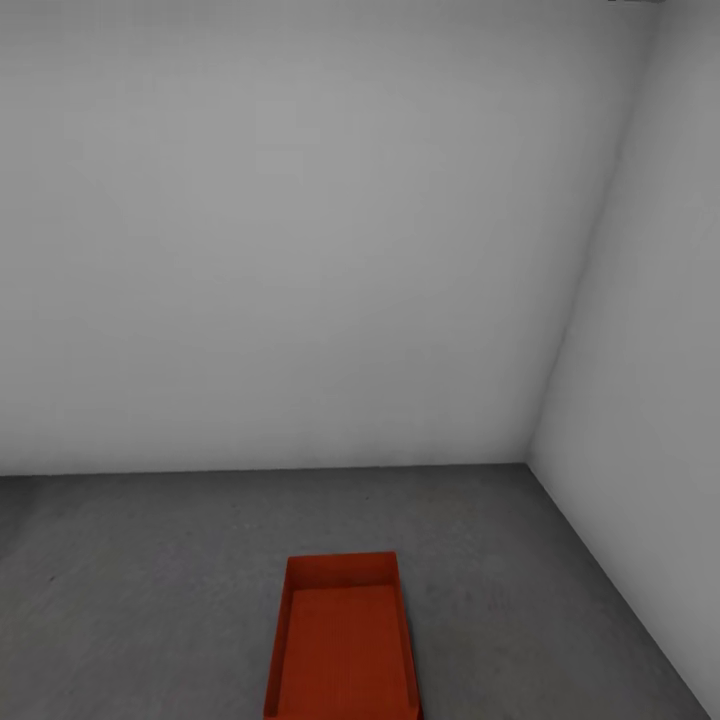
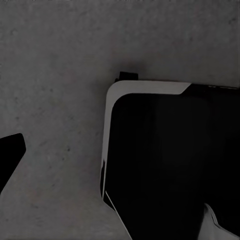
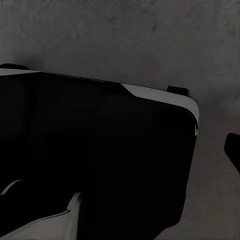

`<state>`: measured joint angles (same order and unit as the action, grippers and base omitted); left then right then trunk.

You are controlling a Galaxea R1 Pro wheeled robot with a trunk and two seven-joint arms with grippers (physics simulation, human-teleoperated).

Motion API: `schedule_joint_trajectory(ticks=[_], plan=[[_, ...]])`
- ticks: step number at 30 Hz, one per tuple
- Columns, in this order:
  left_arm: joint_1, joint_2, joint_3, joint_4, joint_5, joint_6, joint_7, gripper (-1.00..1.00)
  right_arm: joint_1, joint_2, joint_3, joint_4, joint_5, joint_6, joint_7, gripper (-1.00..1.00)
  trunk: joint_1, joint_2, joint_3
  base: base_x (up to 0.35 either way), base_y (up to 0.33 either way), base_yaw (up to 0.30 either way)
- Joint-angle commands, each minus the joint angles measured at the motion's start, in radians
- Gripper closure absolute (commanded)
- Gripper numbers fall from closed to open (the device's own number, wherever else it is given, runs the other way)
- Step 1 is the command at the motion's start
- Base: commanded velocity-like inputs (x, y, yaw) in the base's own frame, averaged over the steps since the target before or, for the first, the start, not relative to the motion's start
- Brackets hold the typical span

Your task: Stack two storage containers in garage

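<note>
Bare white walls (image 1: 300, 230) meet grey concrete floor (image 1: 150, 590) at a corner: the garage. One orange-red storage container (image 1: 345, 640) sits open-side up on the floor, just ahead of the robot. Wrist views show the robot's dark base (image 2: 165, 160) over concrete; gripper states cannot be told. Risk: an off-centre stack would tip the second container off this one's thin walls.

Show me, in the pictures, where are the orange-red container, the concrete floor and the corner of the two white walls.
storage container (image 1: 345, 650), head view, on its flat inner bottom.
floor (image 1: 130, 590), head view, on bare grey concrete left of the container.
wall corner (image 1: 585, 280), head view, on the seam between both white walls.
</note>
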<state>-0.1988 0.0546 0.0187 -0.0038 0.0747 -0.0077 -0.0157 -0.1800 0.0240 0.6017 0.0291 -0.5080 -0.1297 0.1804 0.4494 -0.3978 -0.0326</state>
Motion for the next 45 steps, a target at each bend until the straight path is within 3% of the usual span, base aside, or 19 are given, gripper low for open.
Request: schedule_joint_trajectory(ticks=[1, 45], plan=[[-0.001, 0.000, 0.001, 0.000, 0.007, -0.002, -0.001, -1.00, -0.002, 0.000, 0.007, 0.003, -0.011, -0.005, 0.005, -1.00, 0.001, -0.002, -0.002, 0.000, 0.000, 0.000], [-0.002, -0.004, 0.000, -0.013, 0.008, -0.004, 0.009, -1.00, -0.002, 0.001, 0.009, 0.002, -0.005, -0.004, 0.005, -1.00, 0.001, -0.002, -0.001, 0.000, 0.000, 0.000]])
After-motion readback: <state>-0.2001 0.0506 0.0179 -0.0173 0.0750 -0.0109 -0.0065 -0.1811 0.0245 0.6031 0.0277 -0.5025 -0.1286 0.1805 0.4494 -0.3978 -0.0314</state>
